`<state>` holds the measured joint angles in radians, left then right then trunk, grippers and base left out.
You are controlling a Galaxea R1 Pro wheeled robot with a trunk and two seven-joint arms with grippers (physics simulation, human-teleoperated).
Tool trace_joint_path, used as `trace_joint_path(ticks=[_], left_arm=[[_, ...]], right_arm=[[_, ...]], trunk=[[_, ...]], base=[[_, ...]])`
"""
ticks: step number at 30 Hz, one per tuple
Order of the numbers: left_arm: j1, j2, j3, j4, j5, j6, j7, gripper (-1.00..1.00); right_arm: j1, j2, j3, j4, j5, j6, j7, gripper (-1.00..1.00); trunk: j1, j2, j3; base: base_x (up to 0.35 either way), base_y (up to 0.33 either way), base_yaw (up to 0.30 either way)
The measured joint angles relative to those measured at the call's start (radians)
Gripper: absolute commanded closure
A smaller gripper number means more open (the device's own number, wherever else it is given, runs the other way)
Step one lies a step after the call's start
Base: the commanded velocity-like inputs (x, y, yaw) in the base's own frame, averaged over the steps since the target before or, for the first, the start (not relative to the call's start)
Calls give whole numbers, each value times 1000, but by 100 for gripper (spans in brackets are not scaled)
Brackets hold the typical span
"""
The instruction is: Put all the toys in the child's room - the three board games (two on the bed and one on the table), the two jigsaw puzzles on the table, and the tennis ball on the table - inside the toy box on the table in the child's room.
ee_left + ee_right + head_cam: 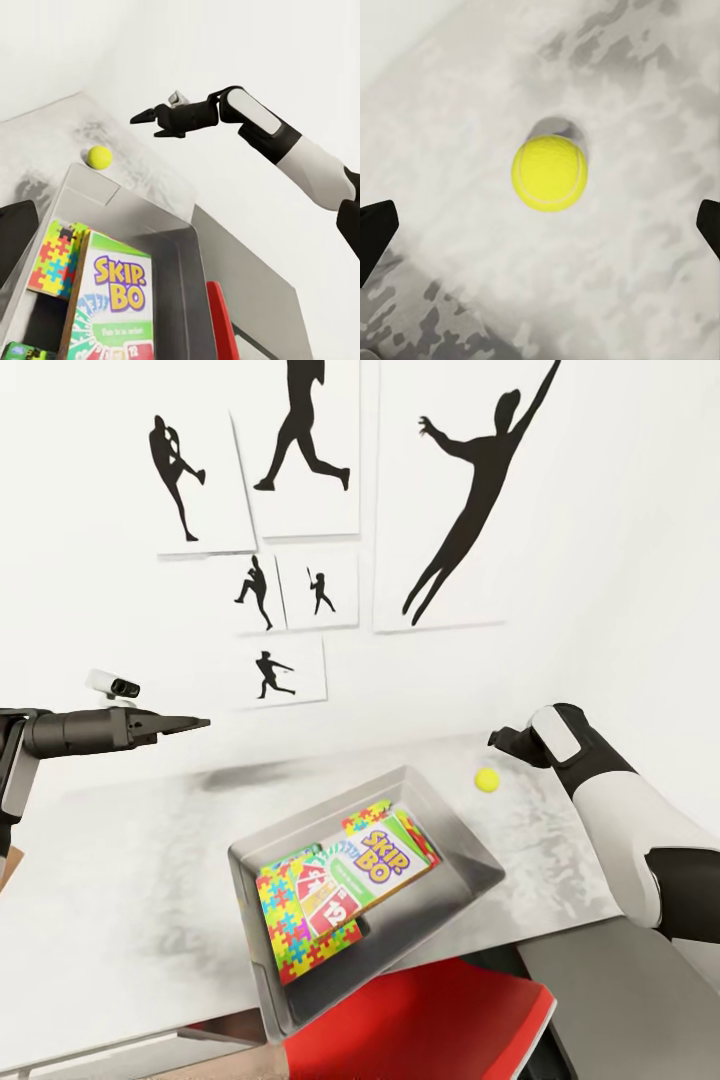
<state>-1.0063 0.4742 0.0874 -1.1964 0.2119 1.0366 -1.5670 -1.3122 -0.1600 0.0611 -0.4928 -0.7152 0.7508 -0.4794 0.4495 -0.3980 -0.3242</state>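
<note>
Lying in the box (470,880): games (385,860) and puzzles (290,930). Left out: ball (487,779) on table (120,860), under right gripper (148,120), jaws spread. Left gripper (195,724) wide open.

Place: a child's room in a home, as I see it from my head camera
Walls: plain white, hung with white posters (437,495) of black silhouettes, figures running, kicking, leaping and swinging bats
Desk: a long pale grey mottled desk (120,880) stands against that wall in front of me
Toys: a shallow grey toy box (470,855) on the desk holds a Skip-Bo board game (385,860), another printed game box (335,900) and bright jigsaw puzzles (285,920)
Ball: a yellow tennis ball (487,780) lies on the desk just beside the box
Seat: something red (430,1020), perhaps a chair, sits below the desk edge
</note>
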Motion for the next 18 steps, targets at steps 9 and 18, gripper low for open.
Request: trace_joint_path(ticks=[9, 18], left_arm=[[1, 1, 2, 0, 0, 0, 0, -100], [1, 1, 4, 0, 0, 0, 0, -100]], right_arm=[[-8, 0, 0, 0, 0, 0, 0, -100], [-13, 0, 0, 0, 0, 0, 0, -100]], trunk=[[0, 0, -15], [0, 0, -29]], base=[[0, 0, 0], [0, 0, 0]])
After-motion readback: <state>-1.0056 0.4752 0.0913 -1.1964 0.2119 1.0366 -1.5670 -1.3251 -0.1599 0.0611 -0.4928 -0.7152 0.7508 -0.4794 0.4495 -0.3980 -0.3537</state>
